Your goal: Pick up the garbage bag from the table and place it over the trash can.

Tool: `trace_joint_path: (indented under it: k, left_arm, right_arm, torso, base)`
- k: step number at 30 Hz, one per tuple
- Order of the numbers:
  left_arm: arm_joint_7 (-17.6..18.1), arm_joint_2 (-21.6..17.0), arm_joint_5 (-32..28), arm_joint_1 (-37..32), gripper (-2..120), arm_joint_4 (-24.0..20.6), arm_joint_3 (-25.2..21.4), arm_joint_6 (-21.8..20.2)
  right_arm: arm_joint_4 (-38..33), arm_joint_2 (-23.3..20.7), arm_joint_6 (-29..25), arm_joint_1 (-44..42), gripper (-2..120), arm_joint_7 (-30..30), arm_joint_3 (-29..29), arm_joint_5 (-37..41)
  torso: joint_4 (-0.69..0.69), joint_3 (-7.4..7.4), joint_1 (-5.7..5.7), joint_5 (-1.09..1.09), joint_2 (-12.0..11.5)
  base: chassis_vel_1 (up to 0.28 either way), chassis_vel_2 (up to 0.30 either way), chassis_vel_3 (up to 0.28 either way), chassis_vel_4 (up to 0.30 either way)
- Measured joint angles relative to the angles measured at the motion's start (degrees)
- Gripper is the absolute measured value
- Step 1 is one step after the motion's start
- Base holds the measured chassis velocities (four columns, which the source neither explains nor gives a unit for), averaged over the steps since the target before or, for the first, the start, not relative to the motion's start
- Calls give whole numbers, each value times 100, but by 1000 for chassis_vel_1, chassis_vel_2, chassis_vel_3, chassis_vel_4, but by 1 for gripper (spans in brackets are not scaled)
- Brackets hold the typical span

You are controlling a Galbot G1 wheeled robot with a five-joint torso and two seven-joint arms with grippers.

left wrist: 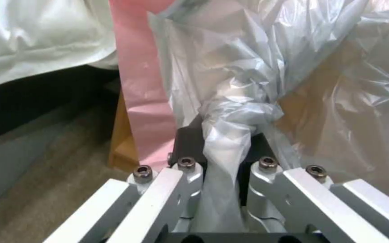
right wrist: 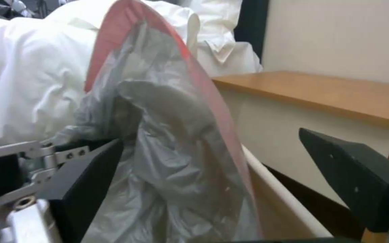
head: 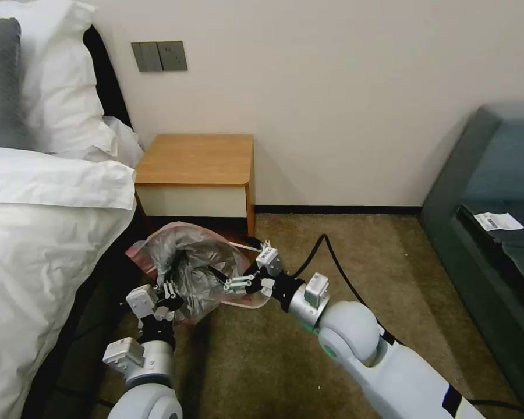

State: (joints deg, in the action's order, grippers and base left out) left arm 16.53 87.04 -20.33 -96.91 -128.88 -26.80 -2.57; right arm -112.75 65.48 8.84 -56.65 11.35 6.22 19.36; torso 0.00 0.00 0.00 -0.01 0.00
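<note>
Already off the table [head: 195, 160] | garbage bag [head: 189, 265] hung over the trash can [head: 251, 301], mouth ballooned upward | left gripper [head: 167, 294] clamped on a twisted fold at its near side | right gripper [head: 251, 270] spread apart beside the bag's right edge, at the can's rim.

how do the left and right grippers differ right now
The left gripper is shut on a bunched fold of the garbage bag, at its near side. The right gripper is open, its jaws spread at the bag's right side over the trash can rim, clamping nothing. Both sit low at the bag, in front of the table.
</note>
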Motion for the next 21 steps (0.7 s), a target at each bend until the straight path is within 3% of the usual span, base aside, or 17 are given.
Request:
trace_joint_path:
  k: [9, 12, 16, 21]
  left_arm:
    - [-13, 64, 1, 31, 9, 83, 8, -13]
    - [-31, 102, 24, 39, 9, 101, 36, -17]
    - [-37, 115, 31, 34, 9, 101, 40, -22]
    - [-37, 114, 34, 9, 9, 59, 14, -23]
  right_arm:
    - [40, 27, -34, 24, 72, -3, 13, 2]
    - [63, 45, -43, 48, 54, -28, 8, 2]
    - [67, 58, -44, 56, 46, -37, 7, 1]
    - [84, 124, -60, 35, 24, -46, 14, -56]
  torso:
    - [0, 0, 0, 0, 0]
    - [0, 0, 0, 1, 0]
    - [0, 0, 0, 0, 0]
    - [0, 0, -1, 1, 0]
  base:
    - [0, 0, 0, 0]
    - [0, 0, 0, 0]
    - [0, 0, 0, 0]
    - [0, 0, 0, 0]
